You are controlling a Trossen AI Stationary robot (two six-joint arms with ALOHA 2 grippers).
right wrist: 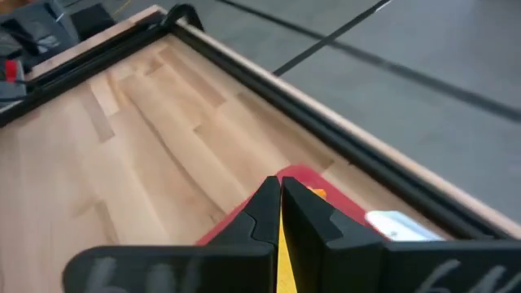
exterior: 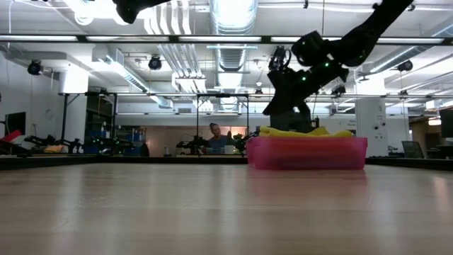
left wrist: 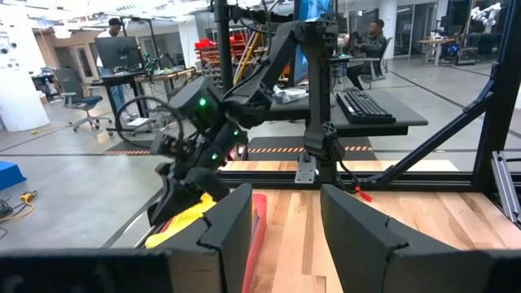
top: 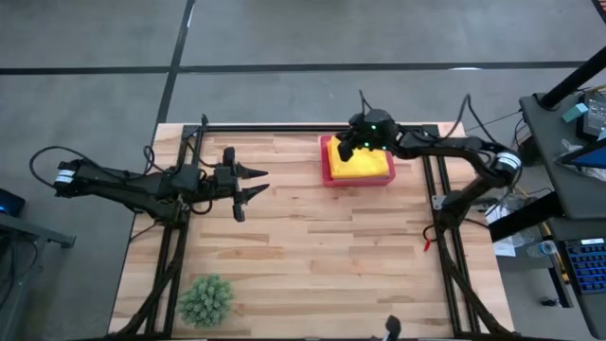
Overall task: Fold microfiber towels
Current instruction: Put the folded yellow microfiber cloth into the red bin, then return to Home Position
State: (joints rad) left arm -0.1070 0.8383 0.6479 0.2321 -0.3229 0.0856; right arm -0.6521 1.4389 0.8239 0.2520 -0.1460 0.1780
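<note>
Sitting at the far right part of the wooden tabletop (top: 312, 246) is one pink tray (top: 327, 170), and one yellow towel (top: 365, 168) lies folded inside it, its top showing just above the tray rim in the low view. Only that single yellow cloth can be counted; whether others lie beneath it cannot be told, though a small orange edge shows beside the yellow in the right wrist view.

Two arms are in view. The right tool (top: 347, 150) hangs over the tray's far left corner, just above the towel, with its two fingers (right wrist: 264, 213) pressed together and nothing between them. The left tool (top: 254, 183) hovers over bare wood at the left-middle of the tabletop, well apart from the tray, its two fingers (left wrist: 232, 228) parted and holding nothing.

One spiky green plant ball (top: 205, 300) rests near the front left edge. Beyond the tabletop, several people show in the room.
</note>
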